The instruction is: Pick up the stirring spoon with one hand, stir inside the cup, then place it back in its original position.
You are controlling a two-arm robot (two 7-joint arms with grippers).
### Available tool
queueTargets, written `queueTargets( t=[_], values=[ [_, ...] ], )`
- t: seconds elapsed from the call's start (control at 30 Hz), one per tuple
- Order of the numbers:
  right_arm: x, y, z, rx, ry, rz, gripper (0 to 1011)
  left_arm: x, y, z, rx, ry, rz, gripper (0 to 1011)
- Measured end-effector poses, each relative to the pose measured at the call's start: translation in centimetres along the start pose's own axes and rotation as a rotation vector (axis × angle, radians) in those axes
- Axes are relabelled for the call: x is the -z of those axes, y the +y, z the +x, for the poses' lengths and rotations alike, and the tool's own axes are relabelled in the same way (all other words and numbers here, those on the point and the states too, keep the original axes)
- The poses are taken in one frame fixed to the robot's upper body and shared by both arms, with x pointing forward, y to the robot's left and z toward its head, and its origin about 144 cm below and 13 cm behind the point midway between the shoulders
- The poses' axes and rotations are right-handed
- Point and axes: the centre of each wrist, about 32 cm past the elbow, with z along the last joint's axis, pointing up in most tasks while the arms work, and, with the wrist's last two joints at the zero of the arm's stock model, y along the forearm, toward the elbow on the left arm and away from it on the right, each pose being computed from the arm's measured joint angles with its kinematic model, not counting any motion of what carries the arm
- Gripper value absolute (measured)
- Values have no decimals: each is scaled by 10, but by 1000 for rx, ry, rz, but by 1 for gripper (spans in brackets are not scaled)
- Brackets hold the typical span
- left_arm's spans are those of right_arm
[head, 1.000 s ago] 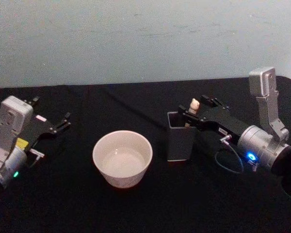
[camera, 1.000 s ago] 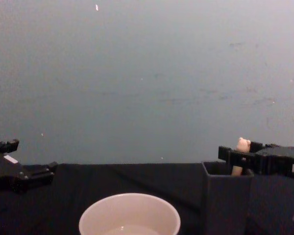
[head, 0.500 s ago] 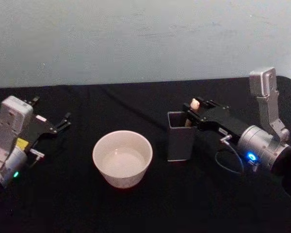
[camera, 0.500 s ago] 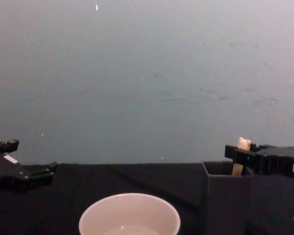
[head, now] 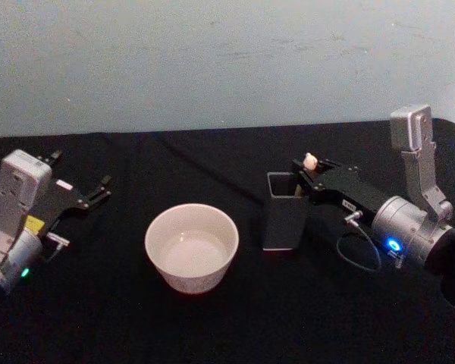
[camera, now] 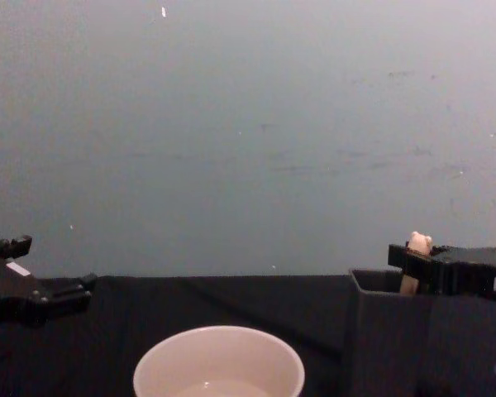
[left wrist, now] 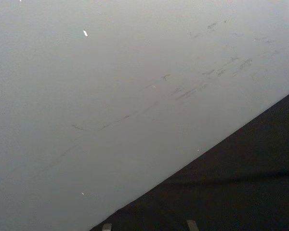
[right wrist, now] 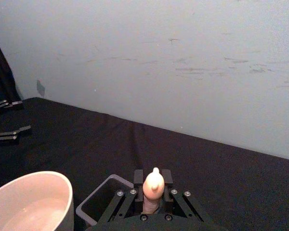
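Right gripper: reaches in from the right, level with the top of the dark grey square holder. Its fingers are pressed in on the stirring spoon, pinching the beige handle just below the animal-head figure.

Right wrist view, grip seen head-on: the two black fingers flank the spoon closely, the gripper nearly closed, with the figure standing above the fingertips. The holder's open mouth lies just beside the grip, and the cup is to the left of it.

Chest view, seen from the side: the gripper hangs over the holder's right rear corner. The spoon stands upright, its handle dropping behind the rim. The bowl is hidden, so I cannot tell how deep it sits.

Cup: cream-white, on the black table to the left of the holder and apart from it. A pale liquid seems to lie in its bottom, seen from the head view. From the chest view only its rim and inner wall are visible.

Left gripper: idle at the table's left side, well apart from the cup, with its fingers spread wide.
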Motion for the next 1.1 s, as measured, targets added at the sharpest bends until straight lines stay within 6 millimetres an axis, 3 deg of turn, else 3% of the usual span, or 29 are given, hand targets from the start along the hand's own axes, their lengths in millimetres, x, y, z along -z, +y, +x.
queueTargets(
  t=[0.5, 1.1],
  values=[
    [-3, -2, -1, -10, -5, 34, 214, 0, 0, 0, 0, 0, 0, 1001],
    [-36, -9, 1, -100, -45, 193, 214, 0, 0, 0, 0, 0, 0, 1001]
  ],
)
